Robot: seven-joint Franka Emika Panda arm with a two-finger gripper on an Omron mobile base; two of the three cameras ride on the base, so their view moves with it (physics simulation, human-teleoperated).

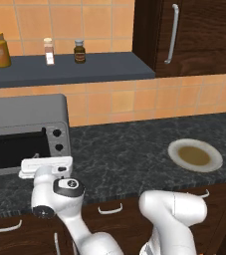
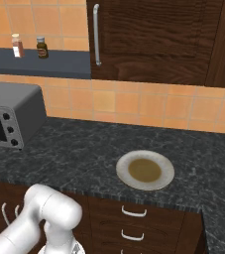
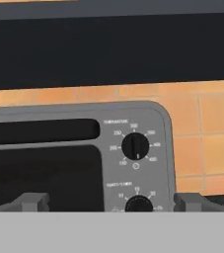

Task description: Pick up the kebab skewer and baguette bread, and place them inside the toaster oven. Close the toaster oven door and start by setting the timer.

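The silver-grey toaster oven (image 1: 25, 112) stands on the counter at the left, and I also see it in the right base view (image 2: 17, 106). Its dark glass door (image 1: 15, 149) is up against the front, shut. My gripper (image 1: 46, 160) hovers just in front of the oven's knob side. In the hand view the fingertips (image 3: 32, 201) stand far apart, open and holding nothing. Between them are the temperature knob (image 3: 134, 146) and, lower down, the timer knob (image 3: 139, 203). The kebab skewer and the baguette bread are out of view.
A round white plate (image 1: 194, 155) with a brownish centre lies bare on the dark stone counter (image 1: 124, 149) to the right. Jars (image 1: 0, 50) stand on the dark shelf above the oven. A dark wood cabinet (image 2: 153, 39) hangs at the upper right.
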